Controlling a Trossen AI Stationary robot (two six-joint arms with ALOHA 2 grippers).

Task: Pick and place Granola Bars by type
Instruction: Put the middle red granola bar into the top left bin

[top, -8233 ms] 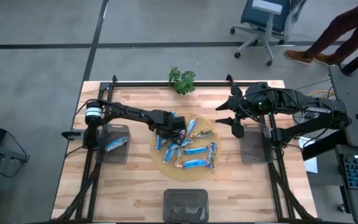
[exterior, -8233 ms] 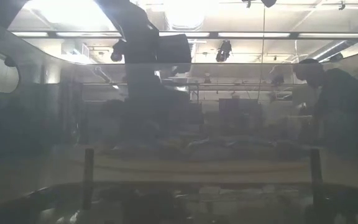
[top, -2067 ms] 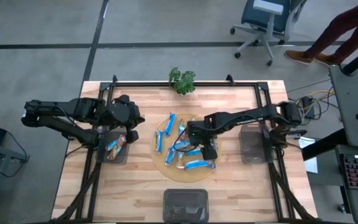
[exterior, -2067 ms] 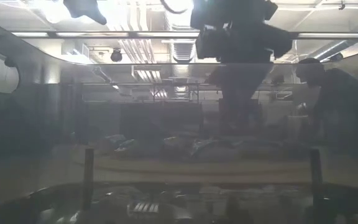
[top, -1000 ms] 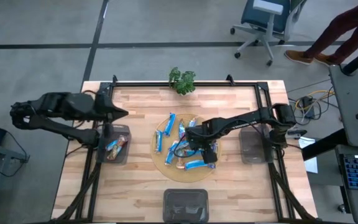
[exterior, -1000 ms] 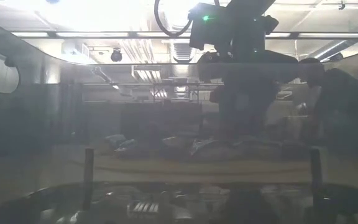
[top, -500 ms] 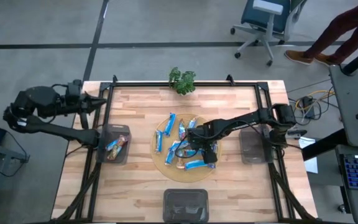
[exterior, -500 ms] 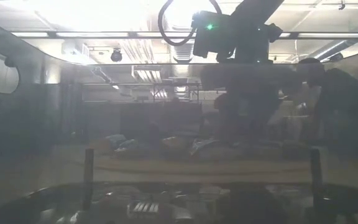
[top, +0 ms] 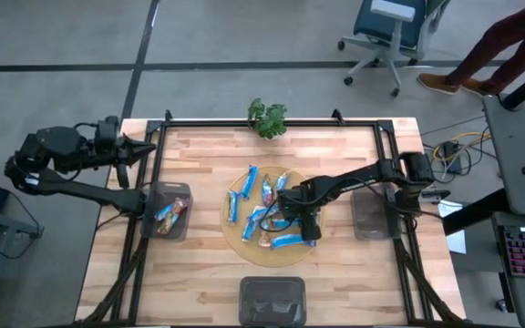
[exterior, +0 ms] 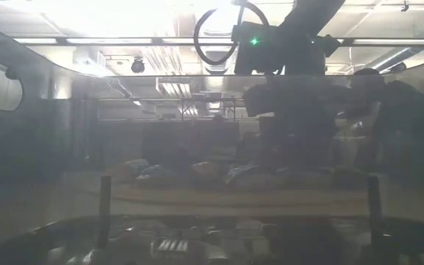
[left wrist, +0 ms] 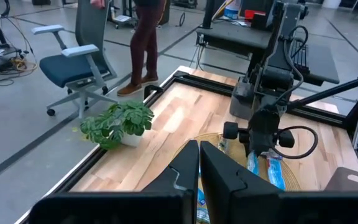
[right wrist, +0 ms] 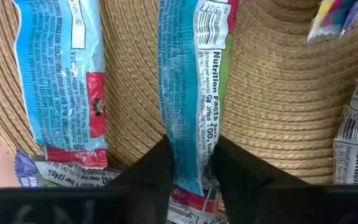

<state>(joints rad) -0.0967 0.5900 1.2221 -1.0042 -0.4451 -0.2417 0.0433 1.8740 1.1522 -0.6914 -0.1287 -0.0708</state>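
Several blue granola bars (top: 258, 196) lie on a round woven plate (top: 231, 228) in the middle of the table. My right gripper (top: 296, 221) stands down on the plate, closing on one blue bar with a green side (right wrist: 194, 74) that lies flat on the weave. Beside it lies another blue bar with a red patch (right wrist: 64, 81). My left gripper (top: 144, 148) hangs shut, holding nothing, over the table's far left corner, away from the plate; the left wrist view shows its fingers (left wrist: 199, 163) together. My right gripper is closing on the blue and green bar near one end (right wrist: 190, 158), one finger on each long edge. The fingers (right wrist: 157, 168) come from above, pointing down, and lie across the bar. The wrapper narrows between them. The bar rests flat on the plate.
A grey bin (top: 167, 211) left of the plate holds a couple of bars. Another grey bin (top: 372, 211) stands to the plate's right and a third (top: 272, 298) at the near edge. A small potted plant (top: 267, 117) sits at the far edge. A person stands beyond the table.
My left gripper has drawn back from above the plate toward the table's far left corner, and has shut. My right gripper has sunk lower onto the plate over the blue and green bar.
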